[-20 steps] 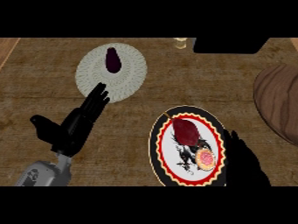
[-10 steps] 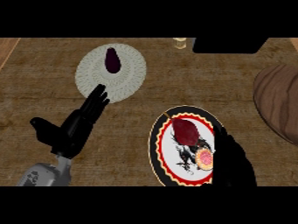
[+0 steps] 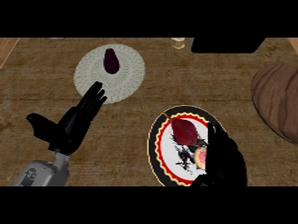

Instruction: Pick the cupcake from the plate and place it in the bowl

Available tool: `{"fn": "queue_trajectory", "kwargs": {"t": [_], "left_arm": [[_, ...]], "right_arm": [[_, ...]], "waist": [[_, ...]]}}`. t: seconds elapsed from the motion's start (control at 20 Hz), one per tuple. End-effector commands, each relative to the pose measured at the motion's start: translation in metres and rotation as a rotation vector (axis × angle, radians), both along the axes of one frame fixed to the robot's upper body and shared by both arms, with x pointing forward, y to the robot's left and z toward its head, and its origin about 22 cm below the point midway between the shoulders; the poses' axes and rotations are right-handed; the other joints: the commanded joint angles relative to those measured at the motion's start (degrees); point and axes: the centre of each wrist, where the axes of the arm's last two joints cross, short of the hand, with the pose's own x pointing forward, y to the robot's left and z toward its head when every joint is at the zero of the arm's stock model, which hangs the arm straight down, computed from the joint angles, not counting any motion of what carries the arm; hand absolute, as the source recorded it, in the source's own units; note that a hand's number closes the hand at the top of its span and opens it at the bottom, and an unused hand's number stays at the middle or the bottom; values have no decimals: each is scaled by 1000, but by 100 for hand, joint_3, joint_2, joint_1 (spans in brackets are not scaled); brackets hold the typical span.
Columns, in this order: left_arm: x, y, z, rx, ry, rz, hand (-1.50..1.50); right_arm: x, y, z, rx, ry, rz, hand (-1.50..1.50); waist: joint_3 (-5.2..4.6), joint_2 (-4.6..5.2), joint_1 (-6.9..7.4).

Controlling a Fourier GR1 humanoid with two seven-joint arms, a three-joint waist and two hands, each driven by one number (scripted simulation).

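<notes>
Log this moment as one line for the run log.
right robot hand: over plate edge by cupcake | left robot hand: open, resting | bowl: right

Left hand (image 3: pixel 67 124): matte black all over, slender segmented fingers, shorter thick thumb branching from side of palm. Left forearm (image 3: pixel 43 173): light grey casing, rounded, small dark marking near lower edge; narrow paler wrist section joins it to hand. Right hand (image 3: pixel 225 162): same matte black, bulky silhouette, surface detail not discernible. Right forearm not visible.
</notes>
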Motion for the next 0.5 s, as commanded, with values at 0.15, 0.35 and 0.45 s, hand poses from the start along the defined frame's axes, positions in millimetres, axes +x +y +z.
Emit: {"fn": "queue_trajectory", "kwargs": {"t": [0.15, 0.35, 0.45], "left_arm": [[10, -13, -3, -7, -5, 19, 0], [3, 14, -10, -8, 11, -12, 0], [-2, -5, -4, -9, 0, -5, 0]], "right_arm": [[5, 18, 0, -88, 79, -142, -150], [8, 9, -19, -99, 93, -138, -150], [6, 15, -7, -76, 74, -132, -150]], "waist": [[1, -2, -32], [1, -3, -21], [3, -11, -14]]}}
